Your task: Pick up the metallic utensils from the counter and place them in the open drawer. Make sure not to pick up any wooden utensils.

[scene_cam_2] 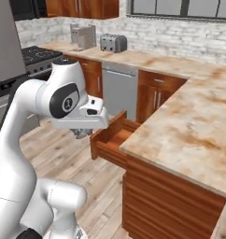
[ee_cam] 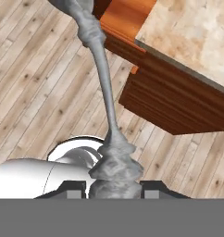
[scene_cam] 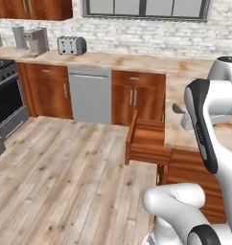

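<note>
My gripper [ee_cam: 113, 185] is shut on a thin grey metal utensil [ee_cam: 102, 69]. Its handle end sits between the fingers and its long stem points toward the open drawer [ee_cam: 127, 18]. In the right base view the gripper [scene_cam_2: 81, 133] hangs over the floor just left of the drawer's [scene_cam_2: 110, 140] front panel. In the left base view the utensil's grey tip [scene_cam: 178, 108] pokes out from behind my forearm, above the drawer [scene_cam: 146, 141]. The marbled beige counter [scene_cam_2: 194, 121] runs to the right of the drawer and shows no utensils on its visible part.
A toaster [scene_cam_2: 113, 43] and a coffee machine [scene_cam_2: 84, 35] stand on the back counter. A grey dishwasher [scene_cam: 89, 95] lines the far wall and a stove [scene_cam: 3, 95] the left wall. Wooden floor [scene_cam: 65, 182] spreads wide to the left of the drawer.
</note>
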Controlling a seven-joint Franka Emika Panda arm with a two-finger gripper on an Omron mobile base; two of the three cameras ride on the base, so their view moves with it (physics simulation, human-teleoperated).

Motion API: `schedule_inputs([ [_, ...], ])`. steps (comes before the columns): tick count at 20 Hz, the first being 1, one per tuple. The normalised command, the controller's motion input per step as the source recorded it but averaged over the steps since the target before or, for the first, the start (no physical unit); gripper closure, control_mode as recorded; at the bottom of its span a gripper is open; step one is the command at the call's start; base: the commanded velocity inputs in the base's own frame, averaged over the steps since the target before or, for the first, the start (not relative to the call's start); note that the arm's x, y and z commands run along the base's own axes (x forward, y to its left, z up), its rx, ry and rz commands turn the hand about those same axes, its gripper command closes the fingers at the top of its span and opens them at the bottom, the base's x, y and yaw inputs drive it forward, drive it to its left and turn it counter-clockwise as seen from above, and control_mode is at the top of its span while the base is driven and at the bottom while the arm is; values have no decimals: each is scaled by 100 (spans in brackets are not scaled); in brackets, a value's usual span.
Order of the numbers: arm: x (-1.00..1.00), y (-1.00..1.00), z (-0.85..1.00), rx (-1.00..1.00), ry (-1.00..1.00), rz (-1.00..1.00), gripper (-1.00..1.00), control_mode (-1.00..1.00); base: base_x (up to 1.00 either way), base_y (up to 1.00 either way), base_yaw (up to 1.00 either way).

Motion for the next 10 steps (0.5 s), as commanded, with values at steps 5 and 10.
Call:
schedule_inputs([
  [5, 0, 0, 0, 0, 0, 0, 100, 100, 56, 84, -35],
  [10, 0, 0, 0, 0, 0, 0, 100, 100, 64, 56, -51],
])
